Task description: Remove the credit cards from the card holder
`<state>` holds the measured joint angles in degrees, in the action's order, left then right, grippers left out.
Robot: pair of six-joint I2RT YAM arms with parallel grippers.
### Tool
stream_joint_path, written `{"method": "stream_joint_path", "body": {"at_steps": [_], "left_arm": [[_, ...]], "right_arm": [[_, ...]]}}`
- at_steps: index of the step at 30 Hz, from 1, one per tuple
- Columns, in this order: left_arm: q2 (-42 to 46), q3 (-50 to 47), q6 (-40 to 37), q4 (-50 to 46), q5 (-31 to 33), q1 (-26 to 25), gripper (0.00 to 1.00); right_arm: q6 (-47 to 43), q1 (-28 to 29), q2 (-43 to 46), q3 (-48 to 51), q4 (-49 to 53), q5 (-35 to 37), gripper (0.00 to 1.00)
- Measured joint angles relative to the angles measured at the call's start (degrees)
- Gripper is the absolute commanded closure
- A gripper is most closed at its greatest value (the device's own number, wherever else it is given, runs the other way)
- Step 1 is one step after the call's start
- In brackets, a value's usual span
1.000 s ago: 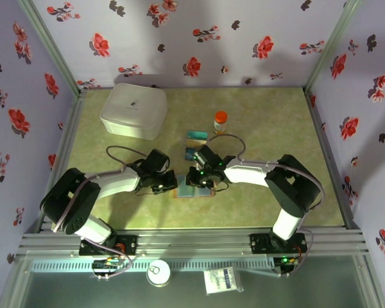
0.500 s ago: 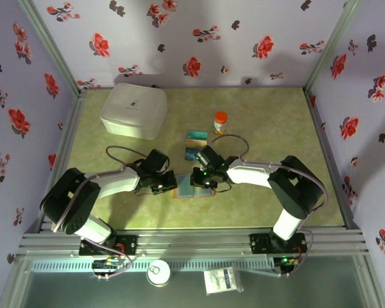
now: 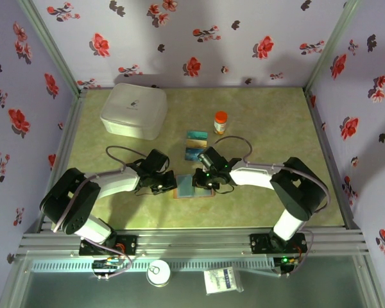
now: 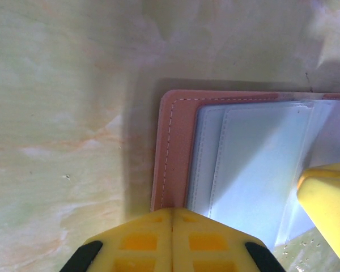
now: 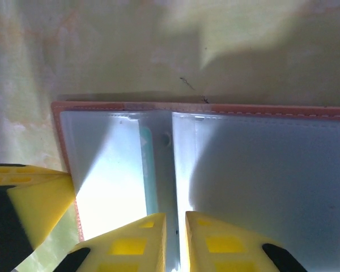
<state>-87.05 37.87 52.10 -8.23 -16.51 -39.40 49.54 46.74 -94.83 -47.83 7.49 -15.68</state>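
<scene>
The card holder (image 3: pixel 191 187) lies open on the table, brown rim (image 4: pixel 175 141) up and pale blue-grey sleeves (image 5: pixel 260 170) showing. My left gripper (image 3: pixel 169 184) is shut, and its joined tips (image 4: pixel 171 218) rest on the holder's left edge. My right gripper (image 3: pixel 203 181) stands over the centre fold, jaws (image 5: pixel 175 221) a narrow slit apart with nothing clearly held. A teal credit card's edge (image 5: pixel 149 170) peeks from the pocket left of the fold. Three credit cards (image 3: pixel 196 135) (image 3: pixel 194 153), one teal, one gold and one blue, lie on the table behind the holder.
A large white lidded box (image 3: pixel 134 110) stands at the back left. A small orange-capped bottle (image 3: pixel 221 121) stands behind the loose cards. Each wrist view catches the other gripper's yellow finger at its edge (image 4: pixel 328 198) (image 5: pixel 31 201).
The right arm has shifted slightly to the right over the holder, and its jaws have parted a little. The left arm and the holder have stayed put.
</scene>
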Motion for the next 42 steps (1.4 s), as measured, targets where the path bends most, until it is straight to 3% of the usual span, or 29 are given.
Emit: {"method": "stream_joint_path", "body": {"at_steps": [5, 20, 42], "left_arm": [[0.0, 0.0, -0.02, 0.0, 0.0, 0.04, 0.94], [-0.02, 0.0, -0.24, -0.04, -0.02, 0.68, 0.95], [-0.13, 0.0, -0.66, -0.15, -0.02, 0.96, 0.95]], "right_arm": [[0.0, 0.2, 1.4, -0.46, 0.26, 0.0, 0.77], [-0.04, 1.66, -4.76, -4.26, -0.39, -3.89, 0.81], [-0.07, -0.07, -2.56, -0.63, -2.32, -3.69, 0.83]]}}
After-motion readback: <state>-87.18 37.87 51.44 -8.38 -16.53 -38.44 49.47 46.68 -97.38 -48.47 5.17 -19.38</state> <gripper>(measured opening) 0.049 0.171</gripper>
